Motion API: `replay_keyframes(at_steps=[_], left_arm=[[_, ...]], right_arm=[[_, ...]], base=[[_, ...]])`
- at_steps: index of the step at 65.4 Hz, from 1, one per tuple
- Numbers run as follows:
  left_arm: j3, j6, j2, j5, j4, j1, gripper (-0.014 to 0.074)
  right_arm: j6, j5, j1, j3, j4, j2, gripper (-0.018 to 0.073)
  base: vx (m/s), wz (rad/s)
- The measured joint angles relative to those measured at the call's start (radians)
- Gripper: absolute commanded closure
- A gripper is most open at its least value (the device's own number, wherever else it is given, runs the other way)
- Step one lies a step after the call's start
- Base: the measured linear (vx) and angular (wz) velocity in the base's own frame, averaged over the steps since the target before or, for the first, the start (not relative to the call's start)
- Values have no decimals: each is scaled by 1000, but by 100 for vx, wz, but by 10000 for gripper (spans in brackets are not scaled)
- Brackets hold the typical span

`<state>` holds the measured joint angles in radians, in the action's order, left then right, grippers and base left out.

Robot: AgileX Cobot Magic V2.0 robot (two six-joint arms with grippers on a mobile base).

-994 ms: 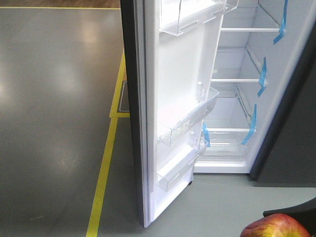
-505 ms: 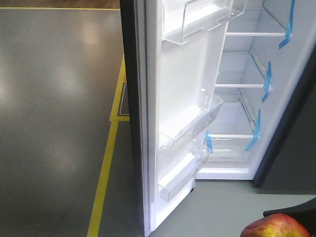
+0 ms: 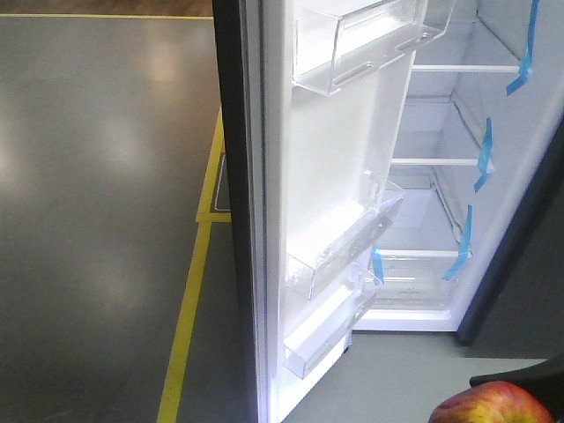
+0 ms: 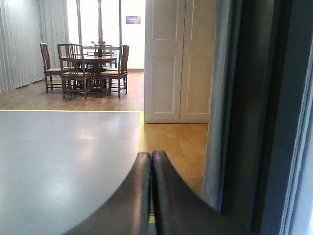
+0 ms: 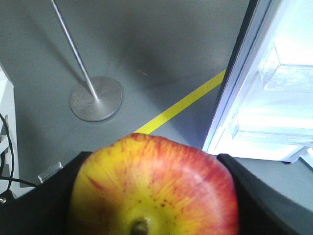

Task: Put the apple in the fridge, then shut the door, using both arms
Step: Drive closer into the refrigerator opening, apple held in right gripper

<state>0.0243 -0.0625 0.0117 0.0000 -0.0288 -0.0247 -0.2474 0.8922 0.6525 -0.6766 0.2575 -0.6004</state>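
One apple [image 5: 154, 181] sits clamped in the right claw [image 5: 152, 205], whose dark pads [image 5: 254, 196] press on both flanks, with the stem end facing the wrist camera. It looks firm, smooth-skinned and fairly weighty, and it is liable to bruise or roll, so a hold across the widest part, as now, seems best. Ahead stands the fridge [image 3: 441, 211], white inside with glass shelves [image 3: 441, 161]. Its door [image 3: 326, 176] is swung wide and carries clear bins [image 3: 352, 44]. The left claw [image 4: 150, 164] is pinched closed and empty, close to a dark upright panel.
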Motion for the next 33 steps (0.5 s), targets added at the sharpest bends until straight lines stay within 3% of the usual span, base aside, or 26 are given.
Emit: replay_keyframes(at_steps=[33], left_arm=[[0,0,0,0,0,0,602]], right_arm=[[0,0,0,0,0,0,391]], base=[[6,0]])
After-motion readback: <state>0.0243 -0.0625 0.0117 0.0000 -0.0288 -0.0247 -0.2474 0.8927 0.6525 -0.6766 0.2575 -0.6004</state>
